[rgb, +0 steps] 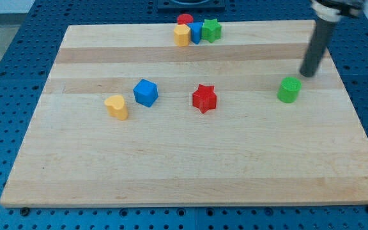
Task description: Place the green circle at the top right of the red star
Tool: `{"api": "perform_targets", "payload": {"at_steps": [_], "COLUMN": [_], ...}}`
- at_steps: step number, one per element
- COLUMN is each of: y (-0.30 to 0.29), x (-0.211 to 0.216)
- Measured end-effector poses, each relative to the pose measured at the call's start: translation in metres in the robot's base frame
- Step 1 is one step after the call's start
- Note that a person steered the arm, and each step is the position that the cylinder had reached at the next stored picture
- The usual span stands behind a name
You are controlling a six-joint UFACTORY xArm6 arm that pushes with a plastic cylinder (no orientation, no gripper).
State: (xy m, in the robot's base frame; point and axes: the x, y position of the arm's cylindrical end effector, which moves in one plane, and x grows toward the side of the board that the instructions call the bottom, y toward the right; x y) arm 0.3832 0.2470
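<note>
Near board's right edge: green circle (289, 90), well apart from red star (204, 98) at board centre. My tip (308, 74), bare rod, no gripper, just up-right of circle, apparently not touching.

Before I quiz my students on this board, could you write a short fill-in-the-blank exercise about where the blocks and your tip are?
1. My tip is just to the upper right of the ____ circle.
2. That circle lies to the view's ____ of the red star.
3. The yellow heart sits beside the ____ cube.
4. The green star sits in the cluster at the wooden board's ____ edge.

Missing words: green; right; blue; top
</note>
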Motion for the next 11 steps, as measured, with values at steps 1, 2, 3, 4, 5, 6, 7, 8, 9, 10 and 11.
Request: {"api": "perform_targets", "payload": {"at_steps": [1,2,3,4,5,6,7,8,9,10,11], "y": [0.009,0.006,-0.007,-0.017,-0.025,-0.042,-0.079,-0.109,-0.138,-0.155,-0.167], "x": [0.056,0.062,0.057,0.048,0.041,0.032,0.032,0.032,0.031,0.03,0.023]}}
